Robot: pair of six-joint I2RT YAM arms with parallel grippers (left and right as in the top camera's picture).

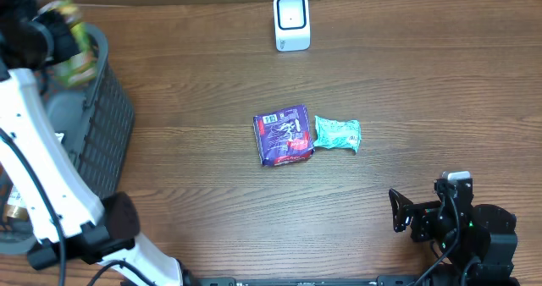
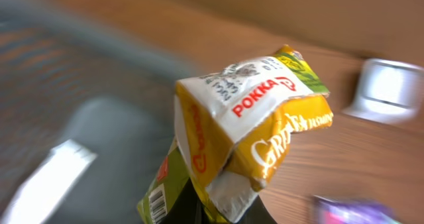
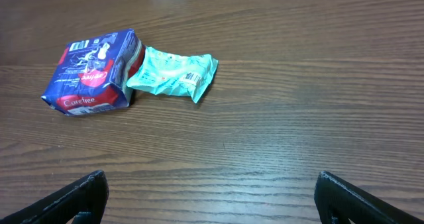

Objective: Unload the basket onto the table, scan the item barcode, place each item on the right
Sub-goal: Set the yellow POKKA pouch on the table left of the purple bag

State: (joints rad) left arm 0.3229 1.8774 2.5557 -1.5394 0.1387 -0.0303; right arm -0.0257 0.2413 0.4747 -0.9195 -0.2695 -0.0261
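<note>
A yellow-green Pokka tea pack (image 2: 252,124) hangs in my left gripper (image 2: 217,214), which is shut on its lower end. A barcode (image 2: 157,203) shows on its green side. Overhead, that pack (image 1: 76,53) and the left gripper (image 1: 51,34) are above the basket at the far left. The white scanner (image 1: 291,21) stands at the table's back centre, also blurred in the left wrist view as the scanner (image 2: 387,90). My right gripper (image 1: 398,211) rests open at the front right, nothing between its fingers (image 3: 79,197).
A dark grey mesh basket (image 1: 106,125) sits at the left edge. A purple packet (image 1: 284,135) and a teal packet (image 1: 338,134) lie side by side mid-table, ahead and to the left of the right gripper (image 3: 212,201).
</note>
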